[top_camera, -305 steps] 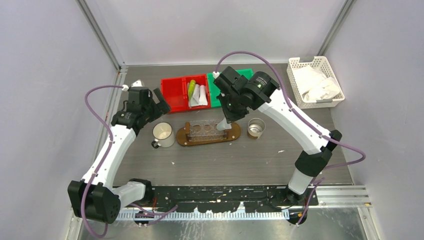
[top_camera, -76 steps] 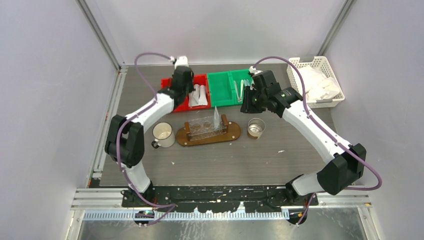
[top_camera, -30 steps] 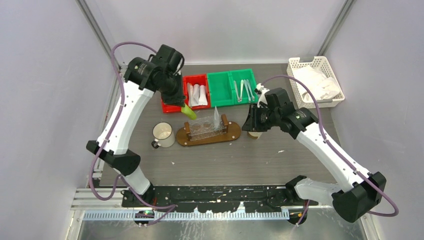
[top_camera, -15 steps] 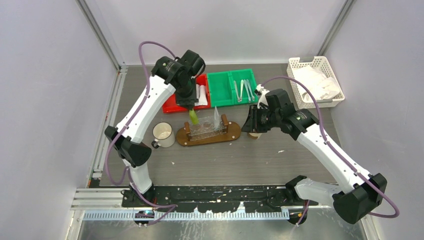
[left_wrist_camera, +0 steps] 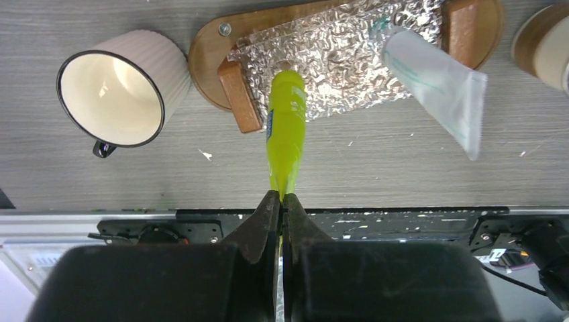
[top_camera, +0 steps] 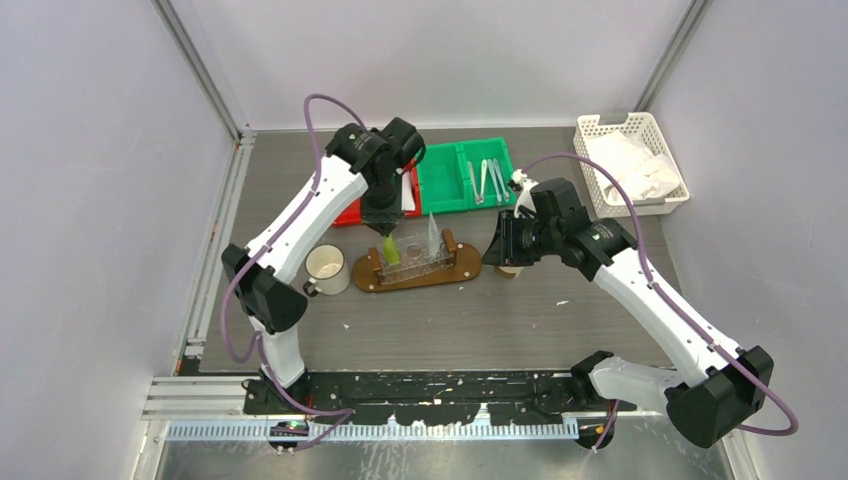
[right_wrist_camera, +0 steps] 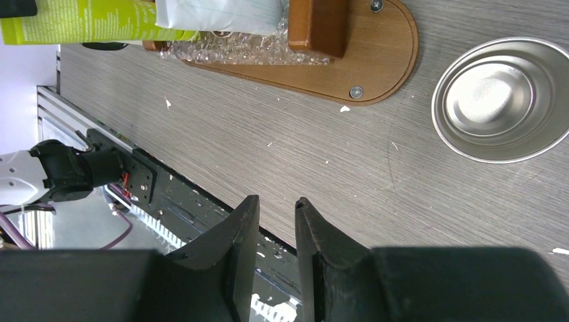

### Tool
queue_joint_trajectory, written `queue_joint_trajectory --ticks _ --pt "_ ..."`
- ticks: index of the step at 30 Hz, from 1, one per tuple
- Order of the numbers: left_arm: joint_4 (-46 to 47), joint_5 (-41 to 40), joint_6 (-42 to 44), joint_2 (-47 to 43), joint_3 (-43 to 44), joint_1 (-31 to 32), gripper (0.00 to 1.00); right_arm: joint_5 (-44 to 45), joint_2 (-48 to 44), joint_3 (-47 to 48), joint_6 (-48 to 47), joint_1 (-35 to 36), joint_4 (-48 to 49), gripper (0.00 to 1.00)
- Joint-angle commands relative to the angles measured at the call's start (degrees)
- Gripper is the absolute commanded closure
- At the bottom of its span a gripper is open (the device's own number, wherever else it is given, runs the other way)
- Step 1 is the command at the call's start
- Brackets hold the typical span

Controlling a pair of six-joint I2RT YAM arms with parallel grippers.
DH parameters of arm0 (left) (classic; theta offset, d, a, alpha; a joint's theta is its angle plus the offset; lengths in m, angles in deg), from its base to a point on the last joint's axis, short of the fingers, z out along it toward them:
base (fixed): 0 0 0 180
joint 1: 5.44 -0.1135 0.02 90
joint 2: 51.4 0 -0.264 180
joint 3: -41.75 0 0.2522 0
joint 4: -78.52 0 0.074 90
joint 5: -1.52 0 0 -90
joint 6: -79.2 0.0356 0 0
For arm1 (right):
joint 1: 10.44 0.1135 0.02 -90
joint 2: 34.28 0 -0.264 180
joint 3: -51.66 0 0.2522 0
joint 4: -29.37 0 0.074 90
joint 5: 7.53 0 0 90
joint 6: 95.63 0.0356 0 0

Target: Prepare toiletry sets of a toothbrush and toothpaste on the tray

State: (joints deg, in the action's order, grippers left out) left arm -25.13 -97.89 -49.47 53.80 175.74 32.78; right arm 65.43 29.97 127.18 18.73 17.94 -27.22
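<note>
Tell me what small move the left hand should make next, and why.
Probably lower straight down a little, then release. The left hand pinches the yellow-green tube by its flat end, cap end down at the left part of the tray; whether it is seated I cannot tell.

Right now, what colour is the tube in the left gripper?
Yellow-green; the tube shows best in the left wrist view.

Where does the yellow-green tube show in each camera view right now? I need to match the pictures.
Top external: the yellow-green tube is left of centre, over the left end of the wooden tray.
Left wrist: the tube is at centre, pinched by the left gripper.
Right wrist: top-left corner, only a strip of the tube shows.
Shared landmark: the wooden tray.
</note>
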Motion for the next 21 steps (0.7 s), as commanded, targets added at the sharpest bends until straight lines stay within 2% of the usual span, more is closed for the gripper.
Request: queue_joint_trajectory --ticks 1,7,12,13,17,21 --pt "-1.0 -1.1 -0.8 -2.8 -2.1 0.1 0.99 -1.0 -0.2 -0.1 0.4 -0.1 2.2 0.68" --pt "1.2 -1.0 -0.8 -3.1 -4.3 0.1 0.99 -1.0 0.0 -0.1 0.4 -0.1 2.3 0.68" --pt "3.7 -0.2 -0.6 -2.4 -6.3 0.1 0.95 -1.0 0.3 -0.1 0.4 -0.2 2.2 0.67" --pt "4.3 -0.1 -0.6 -2.3 -6.7 0.1 0.93 -1.0 0.2 -0.1 0.4 -0.1 2.2 0.67" --pt "5.0 -0.6 -0.6 -1.9 -7.9 0.1 0.72 -1.1 0.5 -0.1 0.4 -0.1 2.4 0.68" --pt "5.3 -1.6 -0.5 -1.9 -8.3 0.1 0.64 -1.3 0.8 -0.1 0.4 -0.1 2.6 0.67"
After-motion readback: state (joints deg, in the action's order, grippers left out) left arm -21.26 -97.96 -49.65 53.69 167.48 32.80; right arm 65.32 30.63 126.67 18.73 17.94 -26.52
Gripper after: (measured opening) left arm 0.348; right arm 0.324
